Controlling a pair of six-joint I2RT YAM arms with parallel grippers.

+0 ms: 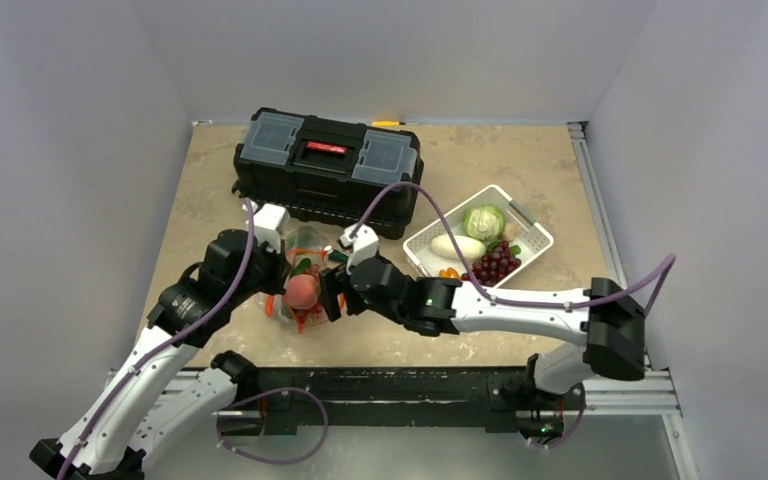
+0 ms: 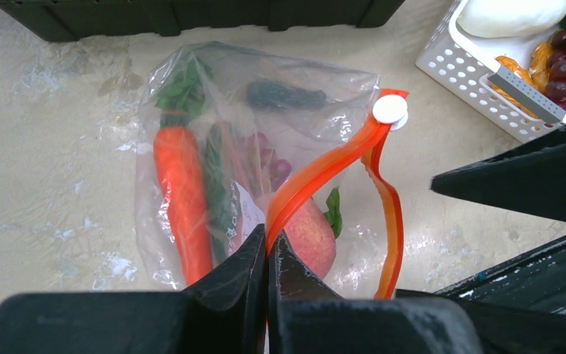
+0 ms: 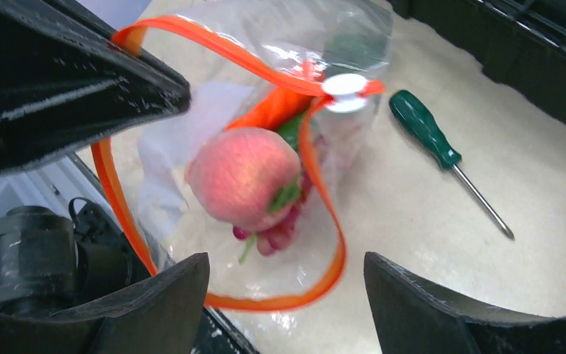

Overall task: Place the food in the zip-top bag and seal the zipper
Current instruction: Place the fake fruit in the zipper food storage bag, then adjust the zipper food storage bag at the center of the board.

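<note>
The clear zip-top bag (image 2: pixel 214 103) lies on the table with its mouth held open. Its orange-red zipper (image 2: pixel 324 166) loops wide, with a white slider (image 2: pixel 389 109) at the far end. My left gripper (image 2: pixel 267 243) is shut on the near zipper strip. Inside the bag are an orange carrot (image 2: pixel 180 192), a dark green cucumber (image 2: pixel 284 94), purple grapes (image 2: pixel 269 166) and a pink peach (image 3: pixel 242 177) at the mouth. My right gripper (image 3: pixel 286 284) is open and empty just outside the bag mouth. In the top view the peach (image 1: pixel 302 291) sits between both grippers.
A white slatted basket (image 1: pixel 530 235) at the right holds a pale green cabbage (image 1: pixel 484 221), a grape bunch (image 1: pixel 496 263), a white piece and small orange pieces. A black toolbox (image 1: pixel 328 165) stands behind the bag. A green-handled screwdriver (image 3: pixel 424 129) lies beside the bag.
</note>
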